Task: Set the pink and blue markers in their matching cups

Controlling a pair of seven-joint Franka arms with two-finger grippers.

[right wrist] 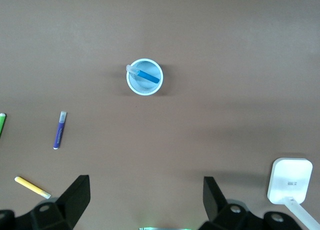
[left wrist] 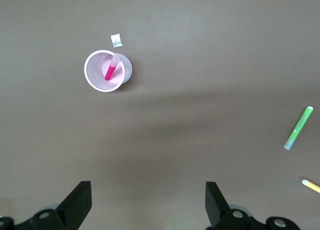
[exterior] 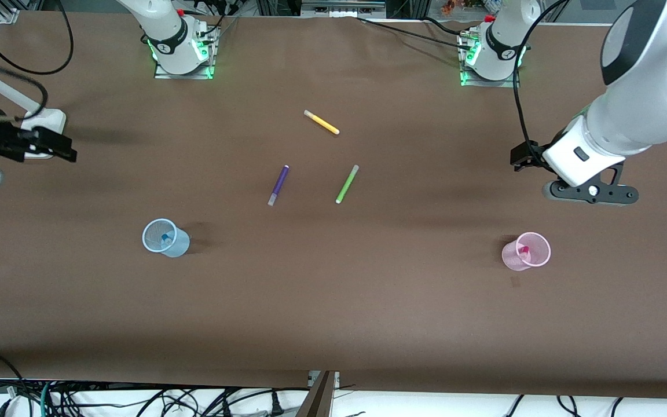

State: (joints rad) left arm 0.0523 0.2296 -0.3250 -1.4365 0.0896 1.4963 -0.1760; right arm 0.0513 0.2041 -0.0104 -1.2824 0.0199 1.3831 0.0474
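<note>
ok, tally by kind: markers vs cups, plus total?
Markers: 5: pink marker, blue marker, purple, lime-green, yellow.
Cups: 2: pink cup, blue cup.
Total: 7.

Brown table (exterior: 333, 301), pale blue cup (exterior: 165, 238), blue marker (right wrist: 146, 75), pale pink cup (exterior: 526, 251), magenta-pink marker (left wrist: 111, 70), purple pen (exterior: 278, 185), lime-green pen (exterior: 347, 184), yellow pen (exterior: 322, 122)

A robotics lab: brown-covered table (exterior: 333, 301), bolted arm bases (exterior: 183, 55), loose cables (exterior: 136, 399).

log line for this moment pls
pink marker in pink cup | blue marker in blue cup | left gripper open, raised | right gripper open, raised
</note>
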